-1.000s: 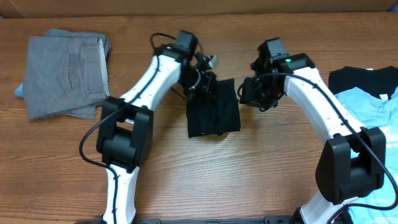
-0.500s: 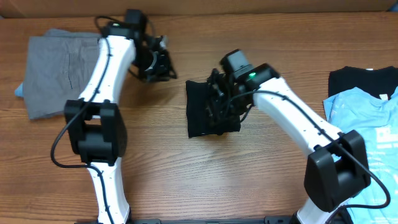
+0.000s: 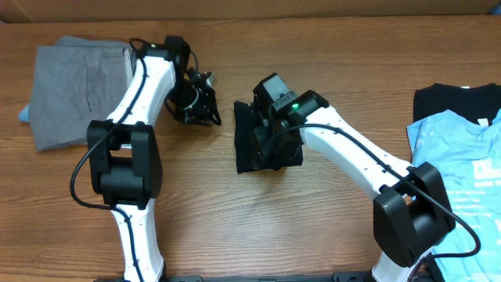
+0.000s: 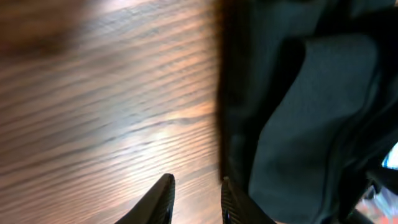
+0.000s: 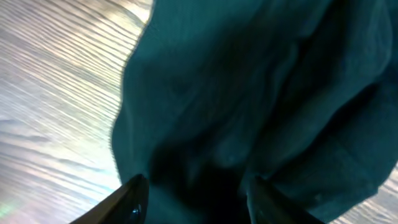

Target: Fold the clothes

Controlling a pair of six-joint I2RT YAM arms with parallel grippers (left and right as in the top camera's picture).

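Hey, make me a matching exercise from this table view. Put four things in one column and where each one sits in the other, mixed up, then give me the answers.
Things:
1. grey pile
2. folded black shirt
3. light blue shirt
4. left claw

Places:
A. middle of the table
B. over bare wood, between the grey pile and the folded black shirt
C. far left corner
D. right edge

Pairs: 1-C, 2-A, 3-D, 4-B
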